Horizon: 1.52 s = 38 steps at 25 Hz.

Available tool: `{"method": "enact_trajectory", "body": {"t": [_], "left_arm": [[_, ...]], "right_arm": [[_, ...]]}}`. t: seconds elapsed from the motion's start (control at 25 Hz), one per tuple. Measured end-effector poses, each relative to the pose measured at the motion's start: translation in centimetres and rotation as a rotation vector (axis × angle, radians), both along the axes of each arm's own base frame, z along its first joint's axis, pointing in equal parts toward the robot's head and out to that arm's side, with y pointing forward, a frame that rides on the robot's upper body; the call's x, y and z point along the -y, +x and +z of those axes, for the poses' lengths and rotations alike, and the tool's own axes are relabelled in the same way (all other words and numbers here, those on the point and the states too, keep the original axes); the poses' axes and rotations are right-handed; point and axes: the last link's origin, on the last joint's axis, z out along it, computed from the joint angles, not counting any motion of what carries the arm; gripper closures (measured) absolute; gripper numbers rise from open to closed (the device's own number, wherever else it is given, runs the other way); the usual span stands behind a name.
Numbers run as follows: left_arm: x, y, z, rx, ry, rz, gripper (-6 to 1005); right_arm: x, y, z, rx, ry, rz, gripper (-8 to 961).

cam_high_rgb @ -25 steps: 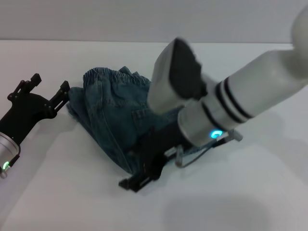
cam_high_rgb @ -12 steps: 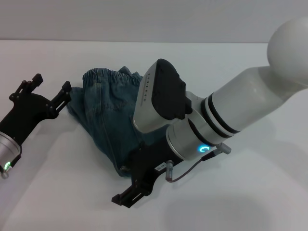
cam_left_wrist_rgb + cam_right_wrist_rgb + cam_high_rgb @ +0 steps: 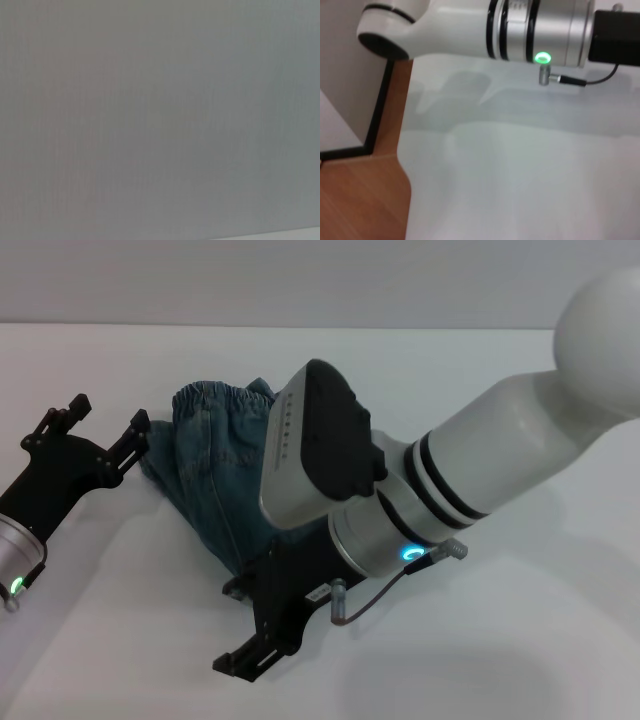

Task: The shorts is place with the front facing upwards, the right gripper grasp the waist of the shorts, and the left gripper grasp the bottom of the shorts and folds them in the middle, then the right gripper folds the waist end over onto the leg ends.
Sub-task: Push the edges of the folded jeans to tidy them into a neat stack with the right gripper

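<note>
Head view: white table [image 3: 520,640] carries the bunched shorts [image 3: 215,475].

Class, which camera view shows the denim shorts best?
The head view: the shorts lie bunched on the white table, partly hidden behind the right arm. The left wrist view shows only blank grey; the right wrist view shows table and arm, no shorts.

Head camera looks down on the table [image 3: 120,660]; right wrist camera shares it.
</note>
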Motion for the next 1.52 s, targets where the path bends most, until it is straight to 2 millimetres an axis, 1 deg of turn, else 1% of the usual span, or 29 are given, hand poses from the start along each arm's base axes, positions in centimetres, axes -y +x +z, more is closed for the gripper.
{"method": "enact_trajectory", "body": {"t": [0.2,0.44,0.72,0.88,1.12,1.52], "left_arm": [[0.1,-0.1,0.0,0.001,0.002,0.006,202],[0.1,-0.2,0.0,0.0,-0.001,0.009,202],[0.0,-0.2,0.0,0.0,-0.002,0.009,202],[0.0,-0.2,0.0,0.001,-0.002,0.009,202],[0.0,-0.1,-0.1,0.007,-0.004,0.011,202],[0.0,-0.1,-0.1,0.009,-0.004,0.012,202]], "right_arm": [[0.0,0.7,-0.6,0.032,-0.008,-0.006,162],[0.0,1.3,-0.9,0.04,-0.009,-0.028,162],[-0.9,2.5,-1.1,0.05,0.03,-0.074,162],[-1.3,2.7,-1.0,0.047,0.054,-0.084,162],[-2.6,3.5,-0.3,0.038,0.102,-0.124,162],[-5.2,5.9,2.3,0.037,0.226,-0.202,162]]}}
